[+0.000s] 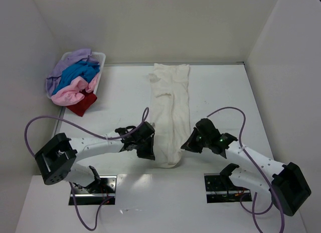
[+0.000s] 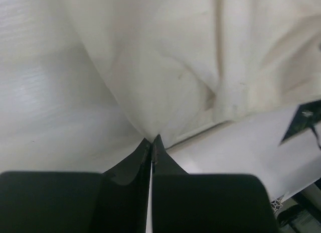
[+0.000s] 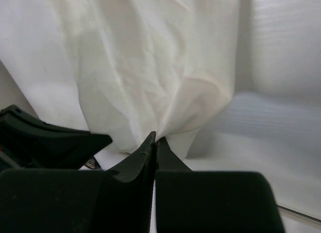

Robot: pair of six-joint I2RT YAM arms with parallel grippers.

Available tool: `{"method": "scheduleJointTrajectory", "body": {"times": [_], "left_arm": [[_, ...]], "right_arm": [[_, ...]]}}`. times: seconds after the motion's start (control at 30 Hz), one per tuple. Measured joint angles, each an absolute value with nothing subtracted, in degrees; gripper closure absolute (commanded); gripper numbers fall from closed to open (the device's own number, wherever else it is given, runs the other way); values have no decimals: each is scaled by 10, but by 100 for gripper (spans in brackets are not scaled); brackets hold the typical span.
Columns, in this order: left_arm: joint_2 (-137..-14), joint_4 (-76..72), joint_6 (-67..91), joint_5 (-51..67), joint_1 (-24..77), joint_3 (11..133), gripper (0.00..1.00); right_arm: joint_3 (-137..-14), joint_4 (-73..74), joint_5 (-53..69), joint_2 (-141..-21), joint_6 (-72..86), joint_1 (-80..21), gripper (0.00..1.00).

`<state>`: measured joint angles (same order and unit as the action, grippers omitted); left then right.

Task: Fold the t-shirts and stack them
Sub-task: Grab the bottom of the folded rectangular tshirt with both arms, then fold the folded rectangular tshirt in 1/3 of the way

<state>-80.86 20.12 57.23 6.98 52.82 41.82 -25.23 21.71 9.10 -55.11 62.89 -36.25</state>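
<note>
Overflowing white basket point(image 1: 99, 55) holds lilac, blue, pink and red t-shirts point(image 1: 77, 75).

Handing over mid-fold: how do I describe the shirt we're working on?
On the white table, a long cream-white t-shirt runs down the middle from the back wall toward the arms. The left gripper and right gripper pinch its near end. Unlike the coloured shirts heaped in the basket back left, it is plain, pale and laid out alone.
</note>
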Motion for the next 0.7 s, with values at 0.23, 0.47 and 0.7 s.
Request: {"method": "scheduleJointTrajectory", "body": {"times": [0.23,0.47,0.7], "left_arm": [[-785,236,538,62,505,518,100],[-804,254,467,74,392,577,100],[-921,253,399,117,307,676,100]], "right_arm": [[-345,227,60,-609,606,-359,100],[-439,228,45,-687,556,-290,100],[-512,226,44,-762,508,-201,100]]}}
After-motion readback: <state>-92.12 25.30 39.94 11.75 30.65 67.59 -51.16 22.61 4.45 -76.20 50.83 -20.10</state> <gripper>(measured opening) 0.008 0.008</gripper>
